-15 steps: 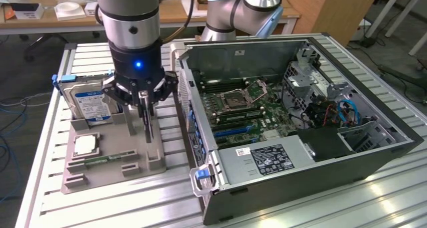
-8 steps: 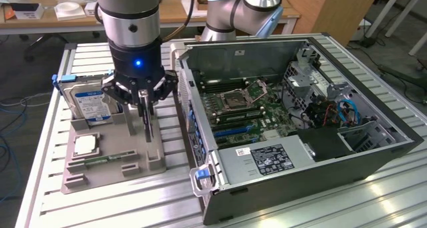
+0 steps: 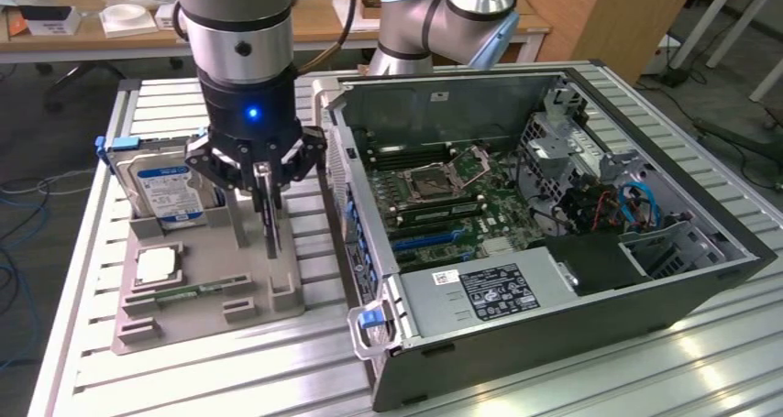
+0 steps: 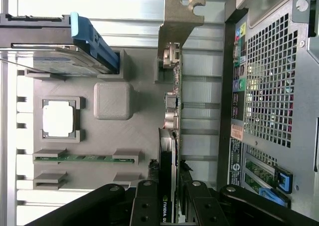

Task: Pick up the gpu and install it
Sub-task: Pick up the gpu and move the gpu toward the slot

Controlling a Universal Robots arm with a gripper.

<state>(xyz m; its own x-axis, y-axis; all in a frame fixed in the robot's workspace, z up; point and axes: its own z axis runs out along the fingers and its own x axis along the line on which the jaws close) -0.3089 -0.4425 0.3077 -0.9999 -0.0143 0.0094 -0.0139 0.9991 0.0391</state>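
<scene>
The gpu [image 3: 268, 217] is a thin dark card seen edge-on, standing upright over the grey holder tray [image 3: 208, 312]. My gripper [image 3: 262, 181] comes down from above and is shut on the card's upper edge. In the wrist view the gpu [image 4: 172, 111] runs as a slim strip along the tray's edge nearest the computer case, with its pale metal bracket [image 4: 180, 17] at the far end. The black fingers [image 4: 144, 206] press on both sides of the card. I cannot tell whether the card's lower edge still rests in the tray.
The tray also carries a silver hard drive with a blue label [image 3: 171, 190], a square processor [image 3: 157, 266] and a green memory stick [image 3: 183, 293]. The open computer case [image 3: 685, 279] with its motherboard [image 3: 441, 197] lies to the exterior view's right. A second arm [image 3: 428, 23] stands behind.
</scene>
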